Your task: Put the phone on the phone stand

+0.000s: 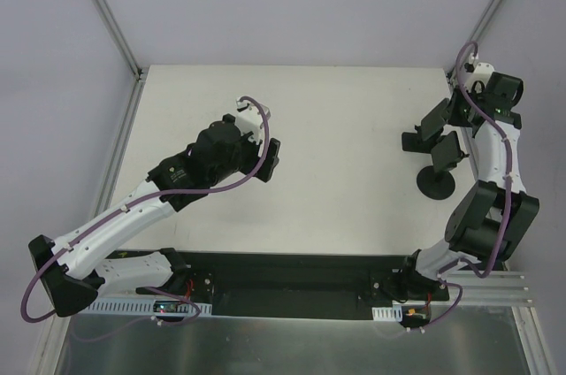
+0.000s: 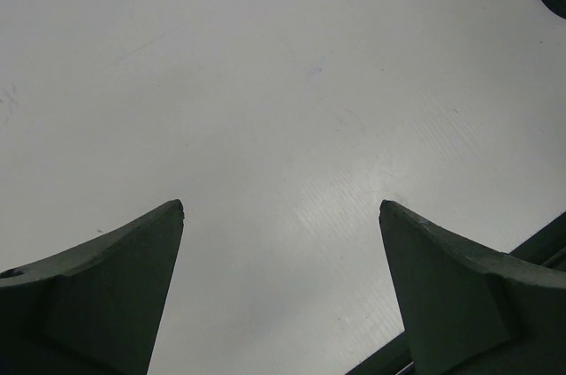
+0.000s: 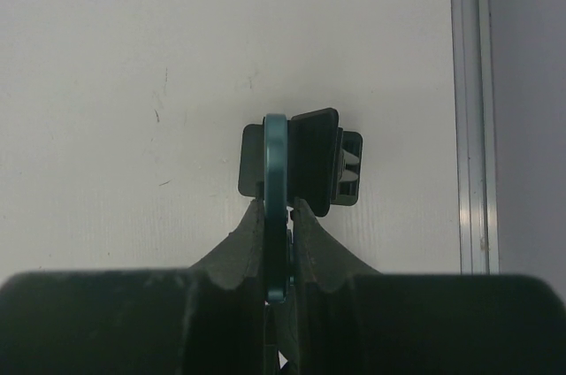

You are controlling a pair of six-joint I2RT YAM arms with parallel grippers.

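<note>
Jaws on the left gripper [image 2: 281, 207] are spread wide with nothing between them, just bare white table [image 1: 336, 101] underneath. From the top view, that arm reaches out over the left-middle of the table, well apart from everything else. Its wrist cam only catches a sliver of something dark and round in the top right corner, too little to say what it is.

Moving right, the stand [image 1: 436, 183] sits near the table's right edge, disc base flat on the surface. The right gripper [image 3: 276, 209] is up by the stand's top, clamped tight on the phone [image 3: 276, 158]. The phone is held on edge, so the wrist cam sees just its thin side poking out past the fingertips. The holder plate [image 3: 314, 158] is just beside the phone, on its right in that view and tilted a bit. Can't tell if the two are touching. A metal rail [image 3: 469, 110] runs along the table's right side.
</note>
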